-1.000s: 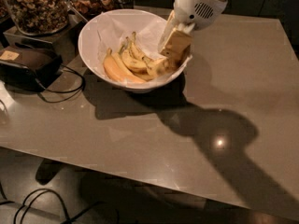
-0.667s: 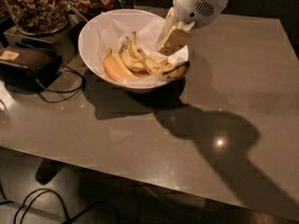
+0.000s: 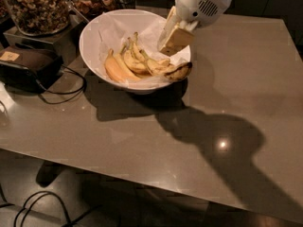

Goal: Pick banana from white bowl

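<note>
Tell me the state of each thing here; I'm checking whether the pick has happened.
banana: lying in the bowl, dark tip on the right rim, not lifted.
white bowl: upright on the table, paper-lined, holding other bananas too.
gripper: above the bowl's right side, over the fruit.
nut jar: upright, full.

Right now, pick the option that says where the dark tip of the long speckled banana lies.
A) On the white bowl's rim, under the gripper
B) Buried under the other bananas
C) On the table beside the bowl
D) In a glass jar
A: the banana lies with its dark tip on the rim of the white bowl, just below the gripper, which hangs over that side of the bowl.
</note>
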Robot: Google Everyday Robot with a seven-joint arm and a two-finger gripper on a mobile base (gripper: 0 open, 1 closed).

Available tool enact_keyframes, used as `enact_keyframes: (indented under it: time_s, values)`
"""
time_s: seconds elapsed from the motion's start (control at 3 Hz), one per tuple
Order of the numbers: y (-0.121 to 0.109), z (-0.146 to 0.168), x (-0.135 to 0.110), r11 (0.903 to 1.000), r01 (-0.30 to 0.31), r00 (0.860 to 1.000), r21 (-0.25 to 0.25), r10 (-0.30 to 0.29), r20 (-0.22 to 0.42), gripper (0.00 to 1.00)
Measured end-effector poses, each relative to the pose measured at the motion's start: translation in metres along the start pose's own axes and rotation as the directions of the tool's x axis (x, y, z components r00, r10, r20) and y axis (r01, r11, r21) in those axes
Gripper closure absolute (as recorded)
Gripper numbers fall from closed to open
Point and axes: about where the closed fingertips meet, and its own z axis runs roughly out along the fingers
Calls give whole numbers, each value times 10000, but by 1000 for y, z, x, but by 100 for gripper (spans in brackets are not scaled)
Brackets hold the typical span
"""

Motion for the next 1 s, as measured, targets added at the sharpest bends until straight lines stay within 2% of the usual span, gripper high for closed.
enact_keyframes:
  time_s: [1.0]
  values:
    - [0,0,0,10000,0,10000,0,0,0,11]
